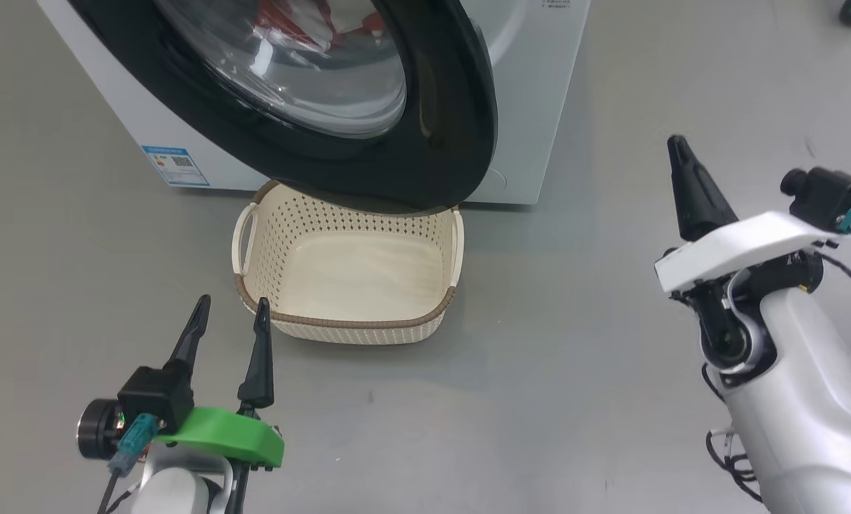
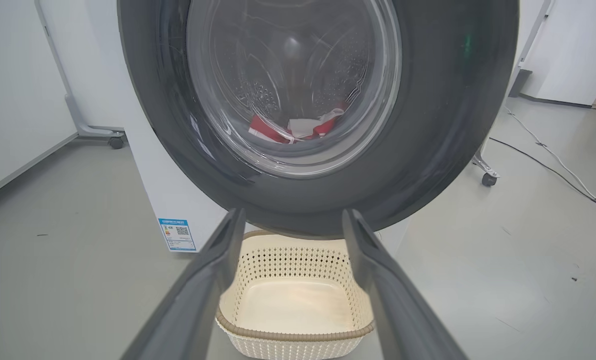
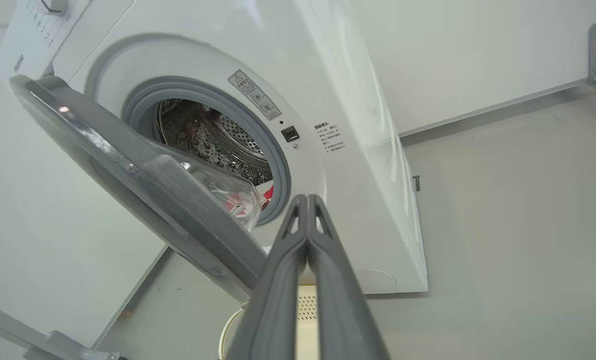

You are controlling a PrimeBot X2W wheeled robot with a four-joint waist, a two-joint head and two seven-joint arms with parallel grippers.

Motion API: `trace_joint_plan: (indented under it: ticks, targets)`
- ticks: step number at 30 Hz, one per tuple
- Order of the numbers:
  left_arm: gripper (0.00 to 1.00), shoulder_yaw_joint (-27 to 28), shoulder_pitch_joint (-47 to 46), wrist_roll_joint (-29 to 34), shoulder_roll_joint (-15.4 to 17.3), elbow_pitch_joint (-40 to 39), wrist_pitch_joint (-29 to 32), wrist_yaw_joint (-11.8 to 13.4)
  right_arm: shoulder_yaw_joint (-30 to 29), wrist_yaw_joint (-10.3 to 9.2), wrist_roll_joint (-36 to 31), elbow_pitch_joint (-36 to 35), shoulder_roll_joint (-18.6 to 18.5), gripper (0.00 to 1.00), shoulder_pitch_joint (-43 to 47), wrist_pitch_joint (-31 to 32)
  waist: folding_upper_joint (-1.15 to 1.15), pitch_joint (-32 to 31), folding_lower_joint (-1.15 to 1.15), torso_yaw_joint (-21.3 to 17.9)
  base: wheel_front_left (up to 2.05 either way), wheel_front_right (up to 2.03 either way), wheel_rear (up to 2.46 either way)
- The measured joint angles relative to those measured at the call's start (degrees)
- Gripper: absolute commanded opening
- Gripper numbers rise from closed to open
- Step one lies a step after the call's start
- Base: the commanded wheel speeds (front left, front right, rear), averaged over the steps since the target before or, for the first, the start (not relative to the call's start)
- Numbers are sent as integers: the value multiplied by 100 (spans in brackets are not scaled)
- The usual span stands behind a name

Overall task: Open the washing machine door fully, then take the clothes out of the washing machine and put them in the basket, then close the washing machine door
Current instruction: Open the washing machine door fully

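Observation:
The white washing machine (image 1: pixel 532 107) stands at the back, and its black-rimmed door (image 1: pixel 440 143) hangs partly open over the far end of the cream basket (image 1: pixel 347 325). Red and white clothes (image 2: pixel 298 129) lie in the drum, seen through the door glass. In the right wrist view the door (image 3: pixel 143 185) stands ajar before the steel drum (image 3: pixel 213 145). My left gripper (image 1: pixel 231 314) is open near the basket's front left corner, holding nothing. My right gripper (image 1: pixel 679 146) is shut and empty, out to the right of the machine, fingers pressed together (image 3: pixel 307 200).
The basket (image 2: pixel 293 335) is empty and sits on grey floor right in front of the machine. A blue label (image 1: pixel 175 165) marks the machine's lower left corner. Wheeled stand legs (image 2: pixel 485 175) and cables (image 2: pixel 553 160) lie on the floor to the right.

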Motion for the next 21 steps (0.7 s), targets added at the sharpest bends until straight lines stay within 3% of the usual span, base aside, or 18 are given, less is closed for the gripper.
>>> trace_joint_plan:
  ticks: [8, 21]
  targets:
    - [100, -201, -315, -148, -2, -49, -1, -40, -500, -26, 981, 123, 91, 0, -865, 802, 0, 367, 0, 218, 0, 0, 0]
    - [100, -371, -624, -308, -4, -64, -1, -40, -1032, -475, 2057, 537, 136, 0, -2114, 1892, 0, 806, 0, 663, 0, 0, 0]
